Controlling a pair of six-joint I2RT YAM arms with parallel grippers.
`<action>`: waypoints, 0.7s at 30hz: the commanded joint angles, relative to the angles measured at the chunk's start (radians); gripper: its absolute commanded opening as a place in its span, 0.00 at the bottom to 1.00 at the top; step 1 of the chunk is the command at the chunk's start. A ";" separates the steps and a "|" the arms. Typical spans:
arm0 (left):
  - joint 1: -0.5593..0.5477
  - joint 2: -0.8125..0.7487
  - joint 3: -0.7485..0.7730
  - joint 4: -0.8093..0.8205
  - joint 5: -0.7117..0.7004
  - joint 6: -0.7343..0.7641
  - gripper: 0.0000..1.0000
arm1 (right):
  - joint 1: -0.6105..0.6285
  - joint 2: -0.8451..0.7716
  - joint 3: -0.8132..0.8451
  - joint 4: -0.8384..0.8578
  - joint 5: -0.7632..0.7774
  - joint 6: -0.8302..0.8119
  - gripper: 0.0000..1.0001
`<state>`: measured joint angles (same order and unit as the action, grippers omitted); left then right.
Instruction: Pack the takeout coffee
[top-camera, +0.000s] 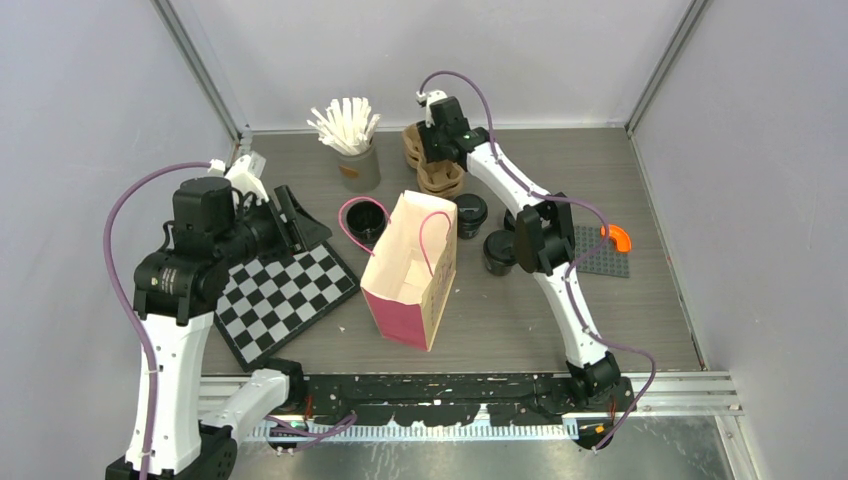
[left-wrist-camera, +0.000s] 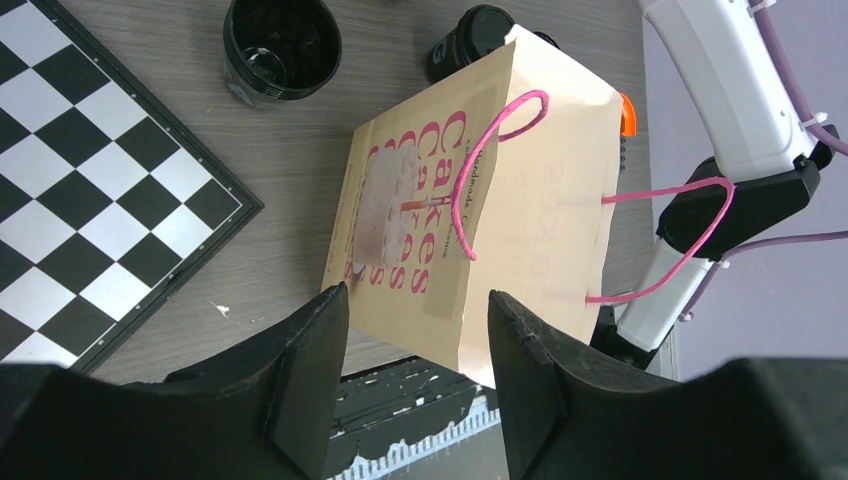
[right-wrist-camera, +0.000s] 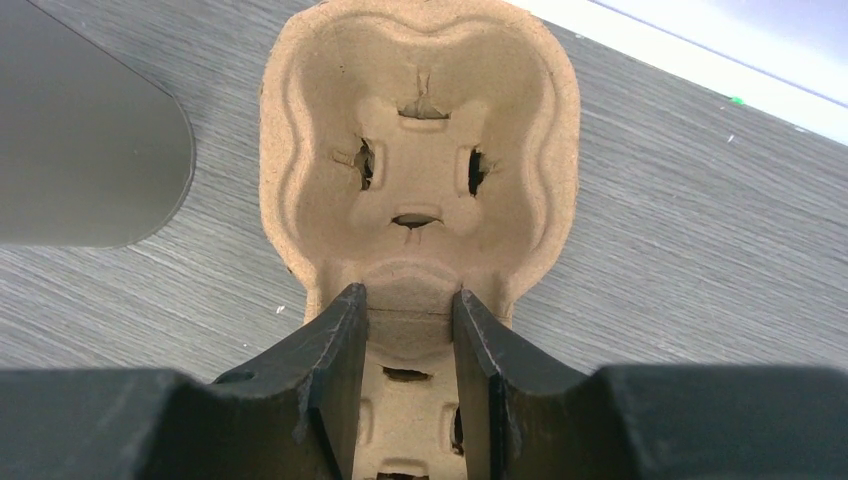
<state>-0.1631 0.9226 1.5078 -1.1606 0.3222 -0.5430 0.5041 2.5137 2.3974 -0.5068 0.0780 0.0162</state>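
Nearby, right end effector (right-wrist-camera: 407, 296) grips carrier (right-wrist-camera: 420, 120) beside cup (top-camera: 470, 213).

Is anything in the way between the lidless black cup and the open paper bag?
Only a pink handle of the bag, drooping off its rim toward the lidless cup; the bag's mouth is open upward.

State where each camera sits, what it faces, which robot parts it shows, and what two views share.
Top external: above and behind the robot, looking down on the table; left arm and right arm show.
Left wrist: on the left arm, looking down at the paper bag past the open left gripper; right arm beyond.
Right wrist: on the right arm, close over the cup carrier, the right gripper shut on its middle.
Shared: top external and left wrist show paper bag, chessboard and lidless black cup.
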 joint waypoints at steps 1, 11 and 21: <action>0.003 -0.012 -0.002 0.039 0.010 -0.004 0.55 | 0.007 -0.119 0.053 0.041 0.022 -0.003 0.40; 0.004 -0.022 -0.008 0.033 0.008 -0.006 0.55 | 0.012 -0.084 0.026 0.033 -0.006 0.025 0.42; 0.003 -0.004 -0.014 0.067 0.051 -0.007 0.58 | 0.026 -0.067 0.019 0.020 0.014 0.009 0.38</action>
<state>-0.1631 0.9127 1.4956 -1.1553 0.3332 -0.5465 0.5213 2.4802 2.3974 -0.5060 0.0792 0.0303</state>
